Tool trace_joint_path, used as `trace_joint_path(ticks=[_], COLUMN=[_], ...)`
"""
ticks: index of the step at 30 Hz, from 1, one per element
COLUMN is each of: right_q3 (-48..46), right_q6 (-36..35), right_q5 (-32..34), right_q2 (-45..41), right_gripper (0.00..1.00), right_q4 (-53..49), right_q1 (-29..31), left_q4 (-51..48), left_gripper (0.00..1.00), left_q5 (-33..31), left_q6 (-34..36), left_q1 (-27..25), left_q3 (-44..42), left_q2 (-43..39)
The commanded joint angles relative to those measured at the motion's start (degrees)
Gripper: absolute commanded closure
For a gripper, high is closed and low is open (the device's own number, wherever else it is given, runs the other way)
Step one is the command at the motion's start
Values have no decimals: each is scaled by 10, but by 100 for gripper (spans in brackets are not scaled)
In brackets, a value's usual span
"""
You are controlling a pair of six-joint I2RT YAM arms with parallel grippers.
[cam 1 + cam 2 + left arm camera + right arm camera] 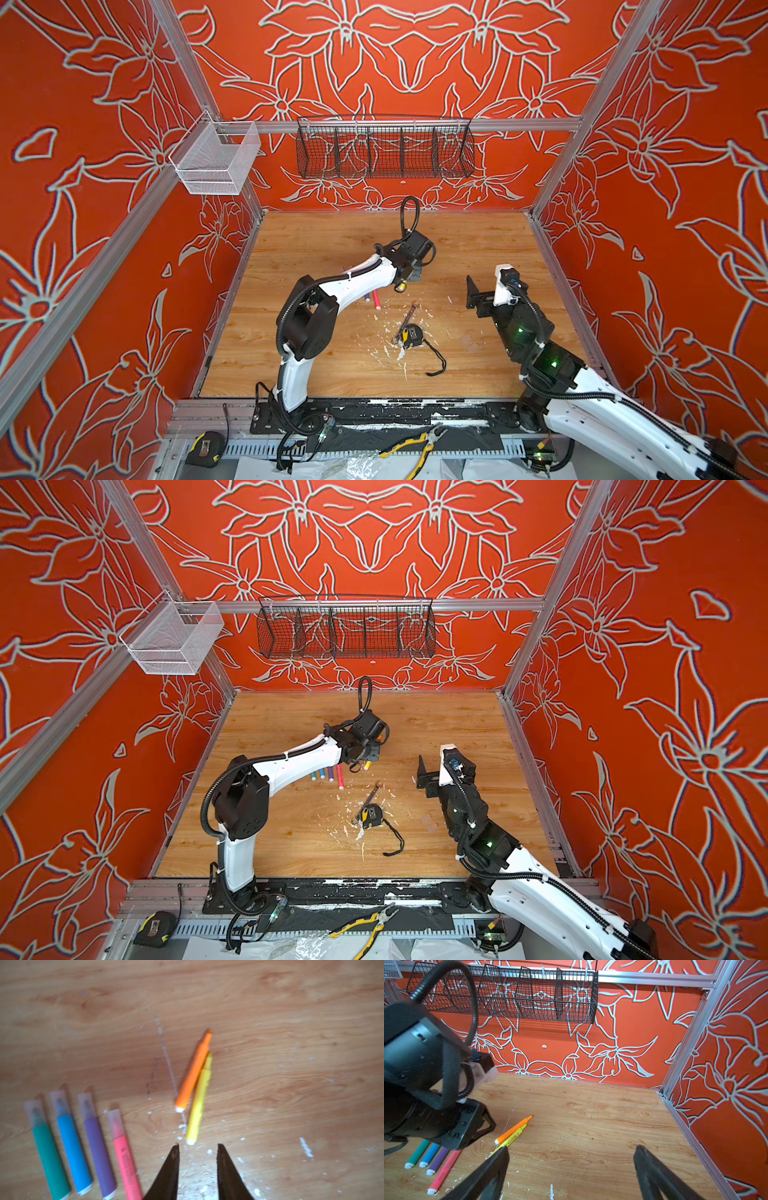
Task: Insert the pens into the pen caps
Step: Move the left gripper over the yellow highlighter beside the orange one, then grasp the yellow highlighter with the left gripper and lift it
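a wrench lies against a black and yellow tape measure among white flecks on the table.

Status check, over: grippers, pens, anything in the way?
Left gripper open, empty, near yellow pen. Right gripper open, empty. Orange pen and yellow pen uncapped, touching; other four pens capped. Nothing blocking.

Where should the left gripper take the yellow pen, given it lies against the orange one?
Probably grip the yellow pen from above on its barrel near the white end, jaws across it. That stretch sticks out past the orange pen, so both sides are free; nearer the tip the two lie touching.
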Motion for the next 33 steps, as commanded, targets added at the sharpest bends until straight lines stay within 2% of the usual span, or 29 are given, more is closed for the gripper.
trace_joint_path(ticks=[1, 13, 25, 33], right_q3=[-1, -2, -3, -3], right_q6=[7, 11, 13, 15], right_q5=[-11, -17, -21, -24], right_q2=[-5, -6, -8, -5], right_gripper=[4, 4, 4, 4], right_q4=[-4, -6, -7, -7], right_q1=[-4, -10, -13, -15], left_q4=[-40, -95, -131, -140], left_gripper=[71, 67, 67, 67], left_q5=[5, -22, -41, -32], left_q6=[45, 56, 48, 46], left_q1=[-5, -4, 4, 8], left_q3=[41, 129, 165, 167], left_q2=[52, 137, 189, 209])
